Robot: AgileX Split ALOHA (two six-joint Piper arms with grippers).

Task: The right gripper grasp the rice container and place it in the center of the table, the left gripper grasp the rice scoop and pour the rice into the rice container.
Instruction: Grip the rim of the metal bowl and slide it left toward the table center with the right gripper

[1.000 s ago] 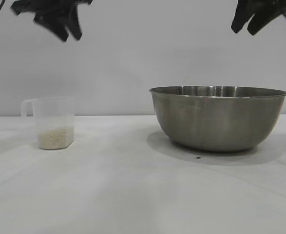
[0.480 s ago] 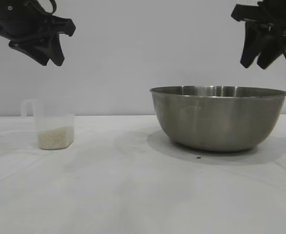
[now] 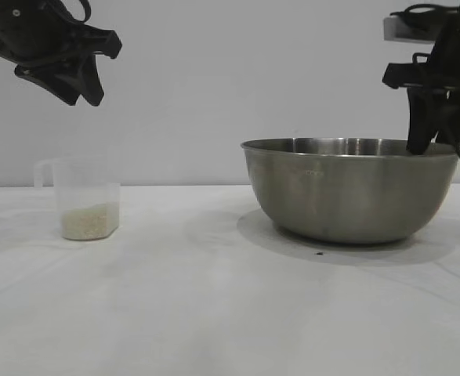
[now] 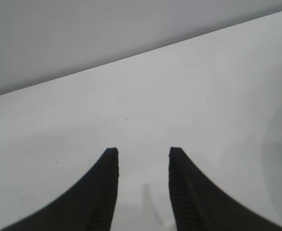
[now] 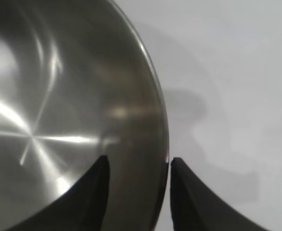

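The rice container [image 3: 351, 192], a wide steel bowl, stands on the right half of the white table [image 3: 214, 298]. My right gripper [image 3: 429, 142] has come down over its right rim. In the right wrist view the right gripper [image 5: 138, 161] straddles the rice container's [image 5: 59, 96] rim, one finger inside and one outside, still apart and open. The rice scoop [image 3: 85, 196], a translucent cup with its handle to the left, stands at the left with rice [image 3: 90, 221] in its bottom. My left gripper [image 3: 82, 98] hangs open above it. Nothing is between the left gripper's [image 4: 141, 150] fingers.
A plain grey wall [image 3: 214, 78] backs the table. A small dark speck [image 3: 318, 252] lies on the table in front of the bowl. White tabletop stretches between the scoop and the bowl.
My right gripper has dropped from above the bowl onto its right rim and its fingers are still wide apart. The left gripper sank a little a second ago and has held still since.
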